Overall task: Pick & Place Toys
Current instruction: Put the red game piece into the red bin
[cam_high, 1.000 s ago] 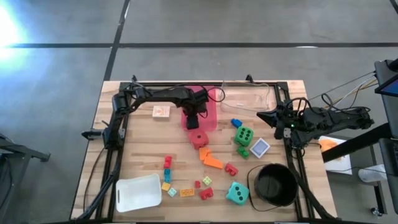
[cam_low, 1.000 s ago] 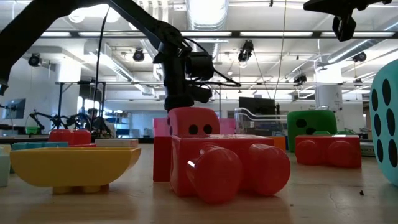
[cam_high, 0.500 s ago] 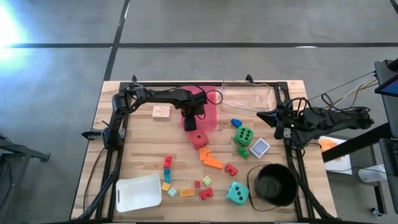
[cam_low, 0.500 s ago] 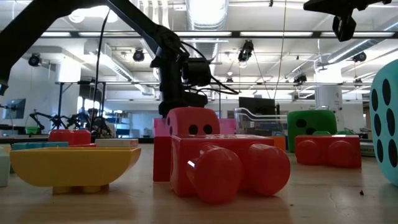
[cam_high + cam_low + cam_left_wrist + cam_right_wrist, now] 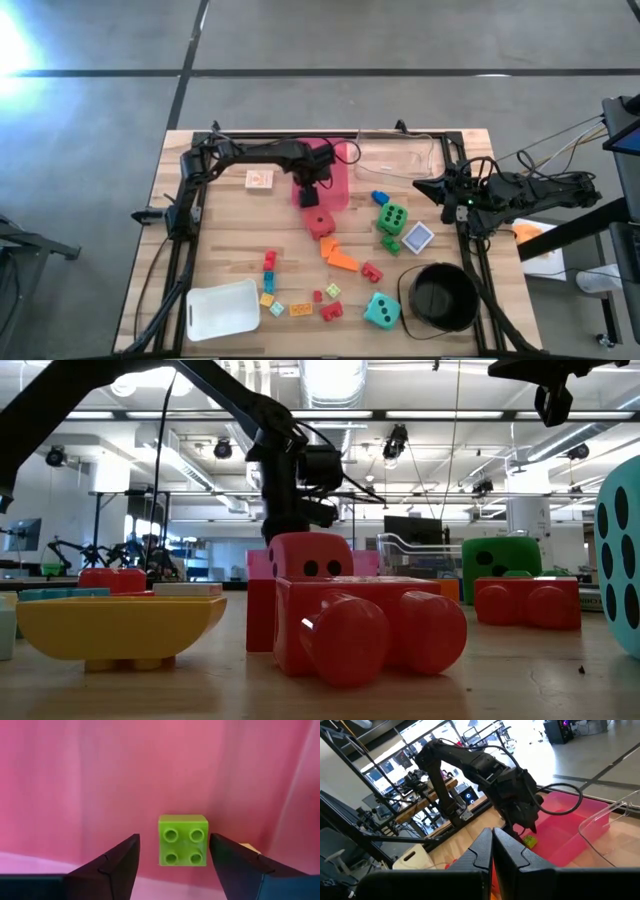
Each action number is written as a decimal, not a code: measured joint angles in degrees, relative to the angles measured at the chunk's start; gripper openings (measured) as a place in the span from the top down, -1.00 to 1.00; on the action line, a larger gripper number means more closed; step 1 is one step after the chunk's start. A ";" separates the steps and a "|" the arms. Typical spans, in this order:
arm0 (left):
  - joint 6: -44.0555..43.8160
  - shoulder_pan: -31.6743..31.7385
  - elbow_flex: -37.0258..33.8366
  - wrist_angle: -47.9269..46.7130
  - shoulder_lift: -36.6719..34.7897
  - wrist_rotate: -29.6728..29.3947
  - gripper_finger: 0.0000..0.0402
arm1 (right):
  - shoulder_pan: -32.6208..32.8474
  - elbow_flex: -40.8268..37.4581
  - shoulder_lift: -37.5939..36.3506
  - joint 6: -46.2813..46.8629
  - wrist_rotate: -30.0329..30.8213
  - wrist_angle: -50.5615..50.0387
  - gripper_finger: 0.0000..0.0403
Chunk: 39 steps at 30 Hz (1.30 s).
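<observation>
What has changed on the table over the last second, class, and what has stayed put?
The left claw, over the pink tray, shifted a little sideways and back, and its fingers have spread apart, letting go of the green brick, which now lies free in the tray between them. The right claw stayed shut at the table's right edge, and the red die and the other toys lie as before.

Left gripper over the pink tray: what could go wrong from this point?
The green brick lies on the pink tray between the open fingers of the left gripper, neither finger touching it; a sideways move while this low might knock it. The red die sits just off the tray's near edge, so a low sweep toward it could bump it.
</observation>
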 joint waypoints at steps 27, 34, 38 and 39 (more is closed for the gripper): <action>-47.63 -9.16 0.27 -22.06 -16.44 -1.66 -0.23 | 0.01 0.00 0.00 0.00 0.00 0.00 0.96; -63.73 -14.67 -9.69 -20.75 -23.38 -1.48 -0.23 | 0.01 0.00 0.03 0.00 0.00 -0.01 0.96; -69.97 -18.74 -12.85 -19.71 -25.03 -0.60 -0.23 | 0.01 0.00 0.04 0.00 -0.02 -0.01 0.96; -70.92 -19.74 -13.26 -19.71 -25.07 -0.59 -0.23 | 0.01 0.00 0.04 0.00 0.00 0.01 0.96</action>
